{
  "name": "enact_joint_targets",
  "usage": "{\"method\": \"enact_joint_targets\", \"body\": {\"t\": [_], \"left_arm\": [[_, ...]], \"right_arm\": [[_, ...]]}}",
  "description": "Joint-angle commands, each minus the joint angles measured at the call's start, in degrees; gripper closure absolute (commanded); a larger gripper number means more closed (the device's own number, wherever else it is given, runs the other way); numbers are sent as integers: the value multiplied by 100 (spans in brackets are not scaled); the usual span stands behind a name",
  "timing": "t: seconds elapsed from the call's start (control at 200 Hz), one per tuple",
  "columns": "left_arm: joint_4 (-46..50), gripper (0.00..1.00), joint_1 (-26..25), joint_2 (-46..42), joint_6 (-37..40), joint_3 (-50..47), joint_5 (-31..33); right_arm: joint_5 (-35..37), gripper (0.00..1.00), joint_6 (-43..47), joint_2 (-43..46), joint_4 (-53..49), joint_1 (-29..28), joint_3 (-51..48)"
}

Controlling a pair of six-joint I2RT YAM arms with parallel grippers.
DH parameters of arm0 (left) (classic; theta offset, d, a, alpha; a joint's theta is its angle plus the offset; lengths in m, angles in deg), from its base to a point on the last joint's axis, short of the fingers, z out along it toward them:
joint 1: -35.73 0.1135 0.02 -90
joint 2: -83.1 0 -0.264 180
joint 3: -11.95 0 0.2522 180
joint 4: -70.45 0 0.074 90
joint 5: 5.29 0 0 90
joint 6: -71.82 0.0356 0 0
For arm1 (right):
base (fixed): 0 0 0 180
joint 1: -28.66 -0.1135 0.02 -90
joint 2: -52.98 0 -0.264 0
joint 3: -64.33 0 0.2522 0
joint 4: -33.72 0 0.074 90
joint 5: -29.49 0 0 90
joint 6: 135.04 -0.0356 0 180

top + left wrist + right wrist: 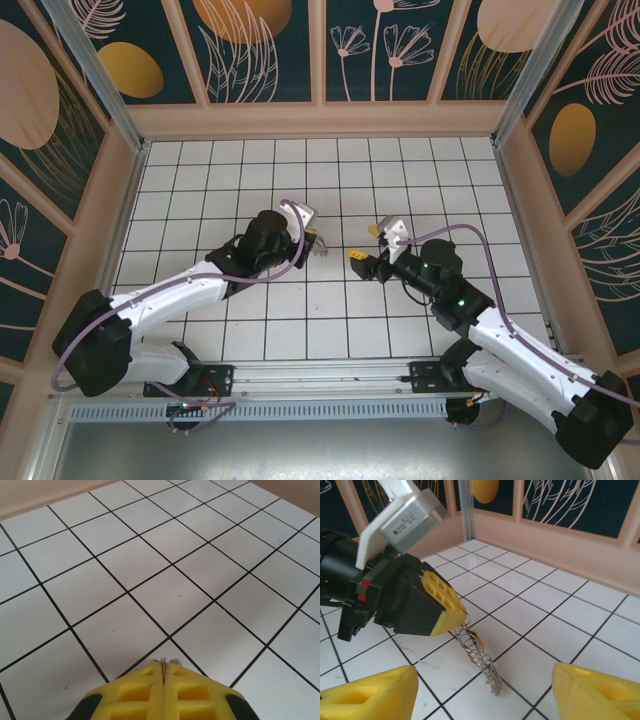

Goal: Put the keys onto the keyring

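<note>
- My left pincer (pixel 460 619) is clamped shut on the keyring (pixel 479 656), which dangles over the white tiles (pixel 535 615) mid-table.
- My right pincer (pixel 365 248) gapes wide, empty, facing it.
- Threading stage, I judge (the keys (pixel 480 641) blur into the loops); the next move needs fine alignment.

The thin silvery coiled-wire keyring (pixel 482 660) is bare, shiny metal — one pale gold glint in it — against the matt, moulded yellow plastic fingertips (pixel 441 599) of the left gripper (pixel 464 619) and the smooth, glossy white floor tiles (pixel 530 615).
</note>
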Motion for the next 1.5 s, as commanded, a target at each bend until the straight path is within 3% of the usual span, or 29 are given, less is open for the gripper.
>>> {"method": "enact_joint_targets", "body": {"t": [0.0,0.175,0.565,0.686,1.011,1.146,1.216,1.306,1.326,1.356,1.386,1.496], "left_arm": [[-698,100,144,205,-89,243,-307],[-740,100,153,388,-206,184,-583],[-962,100,158,-504,-921,-1477,-1344],[-1280,90,145,-830,-1252,-2037,-1580],[-1560,80,155,-1081,-1588,-2970,-1234],[-1530,68,146,-1265,-1662,-2925,-1251],[-1195,61,150,-1428,-1633,-2682,-1099],[-600,47,158,-1559,-1473,-2182,-544],[-494,41,154,-1564,-1431,-2075,-358],[-385,18,179,-1569,-1378,-1931,-81],[-338,3,241,-1571,-1309,-1815,166],[-471,1,942,-1466,-1276,-1455,265]], "right_arm": [[-91,24,-143,269,378,207,-125],[-316,20,-194,365,383,457,-167],[-741,20,-204,182,597,839,-98],[-795,19,-192,132,690,947,-27],[-892,20,-336,153,855,1018,-74],[-855,19,-378,236,745,1028,-78],[-720,2,-383,275,654,1028,-116],[-315,1,-409,268,565,1046,-221],[-215,1,-408,261,564,1054,-240],[-76,1,-422,258,559,1071,-288],[56,1,-423,260,572,1089,-334],[673,1,-400,251,701,1232,-515]]}}
